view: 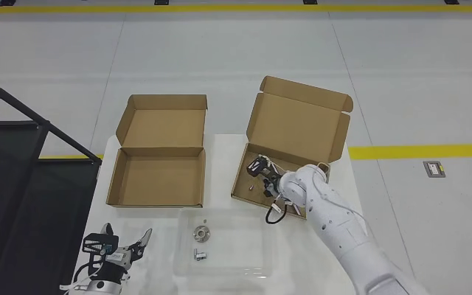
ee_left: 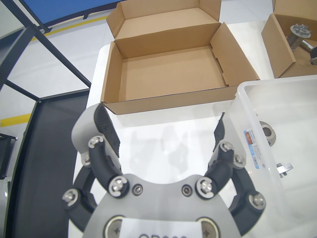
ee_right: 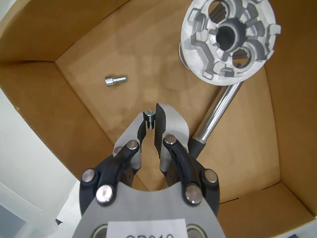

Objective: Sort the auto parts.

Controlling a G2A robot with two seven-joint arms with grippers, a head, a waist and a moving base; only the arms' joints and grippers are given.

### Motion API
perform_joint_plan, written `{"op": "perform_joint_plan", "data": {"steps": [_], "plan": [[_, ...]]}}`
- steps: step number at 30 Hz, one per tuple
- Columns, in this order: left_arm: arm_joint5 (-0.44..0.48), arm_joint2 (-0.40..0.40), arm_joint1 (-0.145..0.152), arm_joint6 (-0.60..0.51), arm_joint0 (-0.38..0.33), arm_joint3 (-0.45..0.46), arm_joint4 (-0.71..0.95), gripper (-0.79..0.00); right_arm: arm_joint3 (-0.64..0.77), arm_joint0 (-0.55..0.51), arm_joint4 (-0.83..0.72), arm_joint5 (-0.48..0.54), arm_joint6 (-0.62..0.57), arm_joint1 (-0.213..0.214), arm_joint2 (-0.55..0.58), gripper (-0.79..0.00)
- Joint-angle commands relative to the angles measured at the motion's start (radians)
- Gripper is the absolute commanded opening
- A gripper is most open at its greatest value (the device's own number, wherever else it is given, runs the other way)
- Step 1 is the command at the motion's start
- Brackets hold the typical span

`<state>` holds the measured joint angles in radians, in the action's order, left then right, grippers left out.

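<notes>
Left gripper (ee_left: pixel 161 115): jaws spread, nothing held, poised over near-left bench (view: pixel 158 243) corner. Clear bin (ee_left: pixel 250 115) at near edge: flange (view: pixel 200 233) and small fitting (view: pixel 200 255) lying inside. Right gripper (ee_right: pixel 151 113): jaws clamped on small bolt (ee_right: pixel 149 119), low inside right box (ee_right: pixel 74 25). Bolt best released low beside loose bolt (ee_right: pixel 115 80); hub (ee_right: pixel 229 32), shaft (ee_right: pixel 219 111) and box walls to be cleared on lift-out. Open room judged over left box (ee_left: pixel 173 75).

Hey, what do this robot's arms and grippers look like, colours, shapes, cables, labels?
The right arm has rounded white shells, with a black cable looping by its wrist. The left gripper and right gripper match: silver metal base plate, black curved links on round silver pins, silver fingers lined with black ribbed pads. Each base bears a white label.
</notes>
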<state>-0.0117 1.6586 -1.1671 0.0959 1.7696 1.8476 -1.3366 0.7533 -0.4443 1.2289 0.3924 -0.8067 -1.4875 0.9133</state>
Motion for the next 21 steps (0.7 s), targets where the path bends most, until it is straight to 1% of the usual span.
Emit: {"op": "perform_joint_plan", "data": {"steps": [1,4,6,10,11,13,16,21], "plan": [[0.000,0.000,0.000,0.000,0.000,0.000,0.000,0.000,-0.003,0.003,0.000,0.007,-0.002,-0.001,-0.002,-0.551],[0.000,0.000,0.000,0.000,0.000,0.000,0.000,0.000,0.001,0.004,0.002,0.007,-0.003,0.000,0.001,-0.563],[0.000,0.000,0.000,0.000,0.000,0.000,0.000,0.000,0.017,-0.001,0.007,0.006,0.000,0.003,0.005,-0.585],[0.000,0.000,0.000,0.000,0.000,0.000,0.000,0.000,0.098,-0.035,0.016,0.013,0.008,0.018,0.029,-0.622],[0.000,0.000,0.000,0.000,0.000,0.000,0.000,0.000,0.131,-0.052,0.016,0.022,0.010,0.024,0.039,-0.634],[0.000,0.000,0.000,0.000,0.000,0.000,0.000,0.000,0.205,-0.090,0.018,0.051,0.012,0.040,0.068,-0.683],[0.000,0.000,0.000,0.000,0.000,0.000,0.000,0.000,0.341,-0.165,0.021,0.096,0.005,0.066,0.120,-0.683],[0.000,0.000,0.000,0.000,0.000,0.000,0.000,0.000,0.632,-0.340,0.012,0.165,0.009,0.108,0.216,-0.659]]}}
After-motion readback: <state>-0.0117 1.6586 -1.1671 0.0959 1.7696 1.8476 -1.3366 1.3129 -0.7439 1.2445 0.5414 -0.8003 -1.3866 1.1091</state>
